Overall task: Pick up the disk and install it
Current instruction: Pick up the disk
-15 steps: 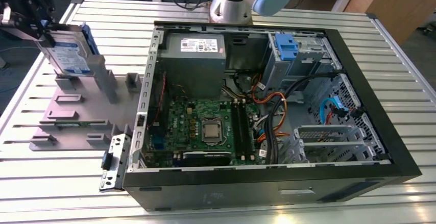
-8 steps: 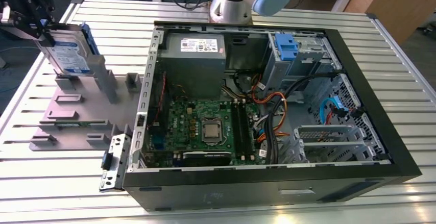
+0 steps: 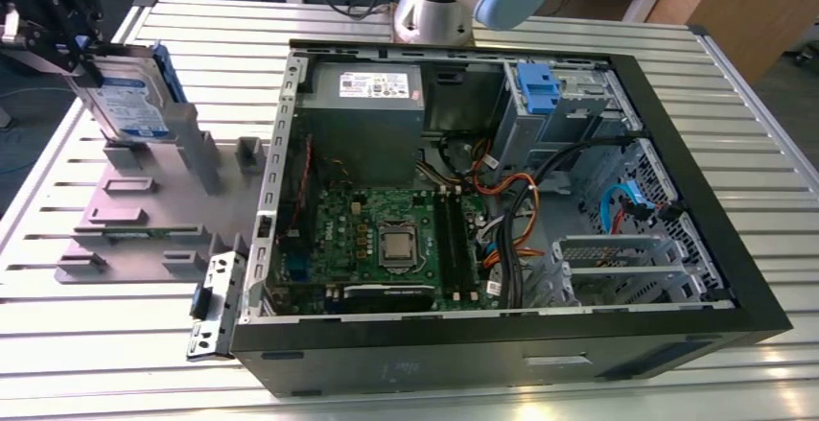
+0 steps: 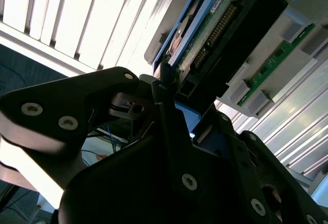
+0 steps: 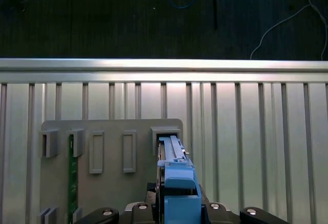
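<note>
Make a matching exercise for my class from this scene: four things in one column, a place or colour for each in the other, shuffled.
Things
1. disk
2. motherboard
3. stand
4. power supply

Descriptions
A. green, flat inside the case
B. grey box in a corner of the case
C. upright in the gripper, blue rails
D. grey plastic, on the table beside the case

Pairs: 1-C, 2-A, 3-D, 4-B
</note>
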`<state>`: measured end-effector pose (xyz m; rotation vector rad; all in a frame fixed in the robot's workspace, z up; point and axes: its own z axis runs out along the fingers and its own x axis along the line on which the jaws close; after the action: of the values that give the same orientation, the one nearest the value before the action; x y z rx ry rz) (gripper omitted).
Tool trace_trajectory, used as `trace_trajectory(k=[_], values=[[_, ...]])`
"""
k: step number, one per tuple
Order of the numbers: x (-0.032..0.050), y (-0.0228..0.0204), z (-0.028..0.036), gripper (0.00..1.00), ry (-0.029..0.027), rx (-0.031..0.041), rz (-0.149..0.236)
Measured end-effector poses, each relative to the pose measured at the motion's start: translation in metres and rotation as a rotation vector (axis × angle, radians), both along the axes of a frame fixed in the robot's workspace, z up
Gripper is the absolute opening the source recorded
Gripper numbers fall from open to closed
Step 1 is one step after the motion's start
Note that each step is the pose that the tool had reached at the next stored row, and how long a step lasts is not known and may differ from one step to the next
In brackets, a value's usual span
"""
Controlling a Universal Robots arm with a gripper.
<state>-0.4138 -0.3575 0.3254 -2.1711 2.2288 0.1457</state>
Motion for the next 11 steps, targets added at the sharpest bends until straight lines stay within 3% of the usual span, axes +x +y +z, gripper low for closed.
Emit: trace_trajectory(k=[11], values=[[0.0000,0.0000,0.0074,0.37,-0.0002,0.0007,0.000]])
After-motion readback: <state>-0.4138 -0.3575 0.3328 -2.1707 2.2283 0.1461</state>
